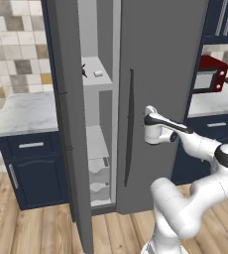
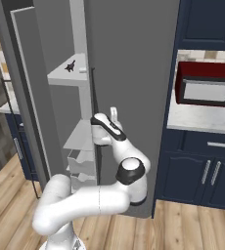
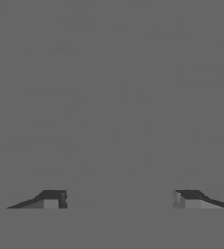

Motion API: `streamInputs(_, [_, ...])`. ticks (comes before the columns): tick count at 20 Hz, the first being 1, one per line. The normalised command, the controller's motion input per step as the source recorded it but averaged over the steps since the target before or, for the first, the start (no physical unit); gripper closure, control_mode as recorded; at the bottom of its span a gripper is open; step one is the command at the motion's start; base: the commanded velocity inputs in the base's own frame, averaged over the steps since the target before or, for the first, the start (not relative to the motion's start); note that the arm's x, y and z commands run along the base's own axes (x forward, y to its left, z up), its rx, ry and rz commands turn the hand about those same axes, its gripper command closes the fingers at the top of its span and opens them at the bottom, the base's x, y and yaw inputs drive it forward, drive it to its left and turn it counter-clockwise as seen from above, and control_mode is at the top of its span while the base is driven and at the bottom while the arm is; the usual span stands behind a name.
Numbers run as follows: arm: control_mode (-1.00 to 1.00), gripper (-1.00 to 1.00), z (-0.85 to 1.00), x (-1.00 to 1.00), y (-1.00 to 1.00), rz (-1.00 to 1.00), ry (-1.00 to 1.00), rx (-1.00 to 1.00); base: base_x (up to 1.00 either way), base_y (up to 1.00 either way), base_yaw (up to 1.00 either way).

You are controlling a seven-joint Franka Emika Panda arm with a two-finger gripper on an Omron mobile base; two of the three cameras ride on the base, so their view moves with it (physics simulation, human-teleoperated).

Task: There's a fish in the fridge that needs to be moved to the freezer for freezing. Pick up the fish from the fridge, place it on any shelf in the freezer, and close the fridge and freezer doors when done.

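The wide fridge door (image 1: pixel 160 74) (image 2: pixel 134 68) is shut, and its dark bar handle (image 1: pixel 130 129) runs down its left edge. My gripper (image 1: pixel 148 113) (image 2: pixel 112 115) (image 3: pixel 120 199) is open and empty, and it points straight at this grey panel from very close, right of the handle. The narrow freezer door (image 1: pixel 72 124) (image 2: pixel 31 97) stands open to the left. Inside the freezer (image 1: pixel 98 144), a small dark fish (image 1: pixel 84 70) (image 2: pixel 70 66) lies on the upper white shelf (image 1: pixel 101 82). White drawers (image 1: pixel 100 178) sit lower down.
A small white item (image 1: pixel 98 73) lies beside the fish. A red microwave (image 1: pixel 210 74) (image 2: pixel 207 88) stands on the marble counter (image 2: pixel 202 119) to the right. Another counter (image 1: pixel 24 114) with navy cabinets lies to the left. The wood floor (image 1: pixel 36 228) is below.
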Motion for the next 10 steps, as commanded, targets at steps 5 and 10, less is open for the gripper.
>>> streamInputs(5, [-1.00, -1.00, 0.33, -0.06, -0.14, 0.00, 0.01, 0.03, 0.00, 0.00, 0.00])
streamInputs(10, [-1.00, -1.00, 0.64, -0.54, -0.18, 0.00, 0.07, 0.08, 0.00, 0.00, 0.00])
